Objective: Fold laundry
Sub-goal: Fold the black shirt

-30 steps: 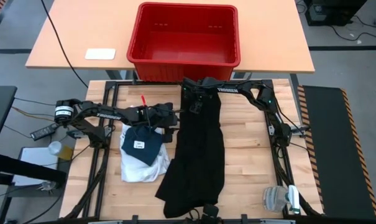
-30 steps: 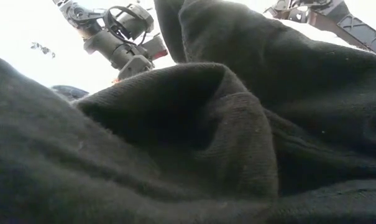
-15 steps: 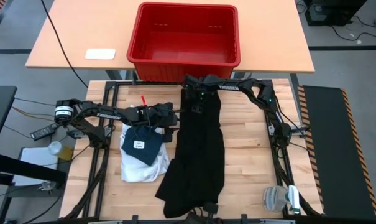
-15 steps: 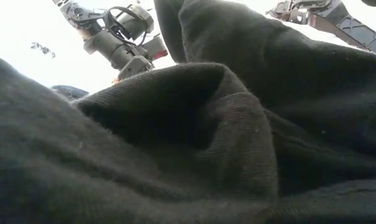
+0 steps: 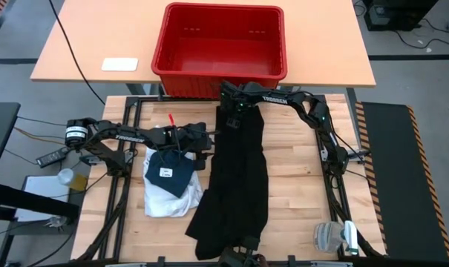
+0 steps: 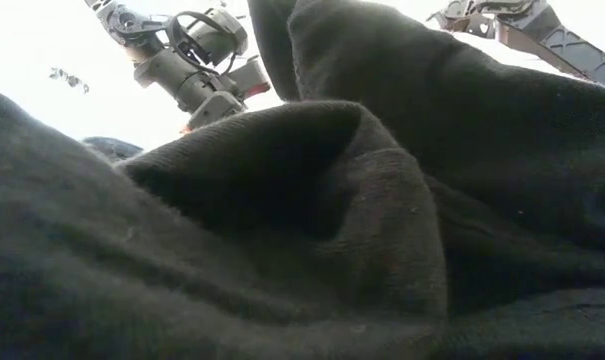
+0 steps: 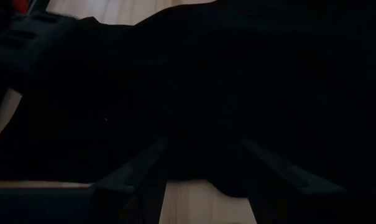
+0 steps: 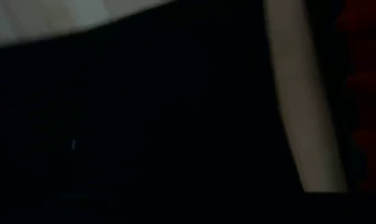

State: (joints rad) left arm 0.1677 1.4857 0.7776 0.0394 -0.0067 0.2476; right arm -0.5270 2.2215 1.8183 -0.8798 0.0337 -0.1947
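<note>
Two arms at one wooden worktop (image 5: 298,178). High view: large black garment with legs (image 5: 235,185) laid lengthwise down the middle of the worktop, its far end near the red crate (image 5: 220,48), its near end at the worktop's front edge; right pincer (image 5: 228,100) at the garment's far end, closed above the black cloth there; white shirt (image 5: 168,196) spread left of the black garment, touching it; small dark blue piece (image 5: 172,174) with a white label lying on the shirt; left pincer (image 5: 205,141) at the black garment's left edge, just beyond the blue piece, fingers apart with dark cloth between them; whether it grips cannot be told; red crate on a second table behind, a white flat object (image 5: 119,64) beside it.

Low view: black cloth (image 6: 312,230) fills nearly the whole picture, folded close before the lens; a dark arm (image 6: 192,60) above it at upper left.

Left wrist view: two dark fingers (image 7: 138,171) spread, black cloth (image 7: 200,81) over them, pale wood below.

Right wrist view: almost wholly black cloth (image 8: 144,124); a strip of pale wood at one side.
</note>
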